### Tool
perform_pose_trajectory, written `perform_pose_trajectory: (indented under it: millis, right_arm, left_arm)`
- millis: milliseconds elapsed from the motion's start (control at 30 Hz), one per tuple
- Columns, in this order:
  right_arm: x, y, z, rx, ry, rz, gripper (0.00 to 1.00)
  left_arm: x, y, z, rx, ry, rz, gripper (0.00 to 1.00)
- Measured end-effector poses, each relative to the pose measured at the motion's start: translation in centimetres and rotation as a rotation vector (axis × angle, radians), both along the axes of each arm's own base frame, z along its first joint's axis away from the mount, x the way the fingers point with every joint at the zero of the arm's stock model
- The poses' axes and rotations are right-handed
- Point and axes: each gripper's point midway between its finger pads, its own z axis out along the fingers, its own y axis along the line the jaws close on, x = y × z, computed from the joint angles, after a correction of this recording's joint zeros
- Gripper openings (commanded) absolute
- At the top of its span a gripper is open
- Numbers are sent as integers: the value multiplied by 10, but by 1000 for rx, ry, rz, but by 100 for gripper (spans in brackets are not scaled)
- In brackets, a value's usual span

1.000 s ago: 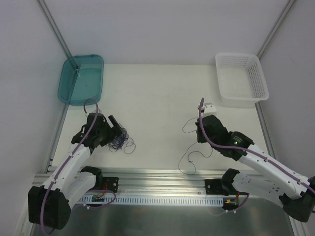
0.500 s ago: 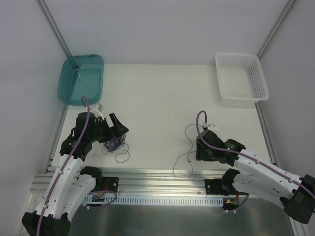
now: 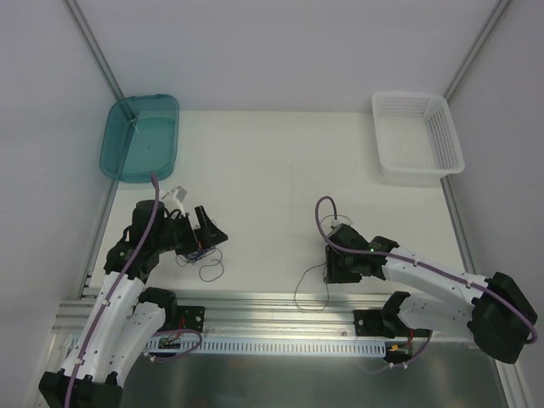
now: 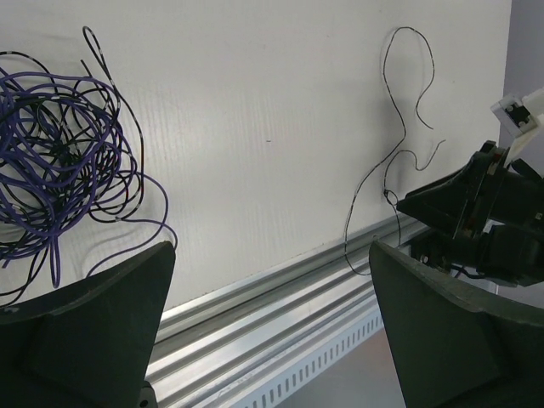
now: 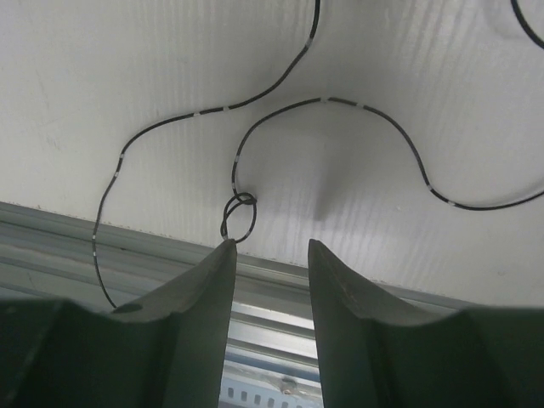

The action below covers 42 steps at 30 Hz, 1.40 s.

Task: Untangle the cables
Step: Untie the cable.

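At eight o'clock on the table (image 3: 272, 161), the cables (image 4: 51, 161) sit bundled beside the wide-open left gripper (image 4: 270, 255). One separate strand (image 5: 280, 110) lies at five o'clock under the half-open, empty right gripper (image 5: 270, 255) — pulling one end could cinch its small loop (image 5: 240, 212) into a knot.

Two white-shelled arms (image 3: 119, 293) with black joint housings (image 3: 155, 234) are being shown; a lilac hose (image 3: 425, 265) is being carried along each, with dark grey wedge-shaped fingers (image 5: 197, 314) at the tips.

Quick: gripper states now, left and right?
Left gripper: open wide, empty; tangle beside it.
Right gripper: open, empty; single cable just past its tips.
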Motion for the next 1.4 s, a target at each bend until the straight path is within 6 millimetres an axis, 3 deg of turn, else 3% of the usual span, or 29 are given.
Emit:
perform_pose_trajectory:
  millis: [233,400,767,933,1167,1267,1400]
  right_arm:
    - [-1,12,-15,-30,66,50,40]
    - [4,30,-13,-30,75,101,34]
    - [46,80,-5,-23,-5,182,17]
    - [61,98,-12,-25,-21,203,19]
    - [63,111,-10,-26,-68,265,27]
    - [62,116,-1,-19,-116,291,30]
    - [71,115,27,19,-215,259,32]
  left_arm:
    - [-3,0,-7,6,13,-12,99]
    - [-4,0,-11,9,24,-13,99]
    - [-6,1,-22,17,58,-14,99]
    - [-5,1,-25,19,67,-14,99]
    - [-3,-2,-34,22,84,-22,99]
    - [-4,-5,-37,25,95,-40,99]
    - [-5,-6,-37,25,92,-49,99]
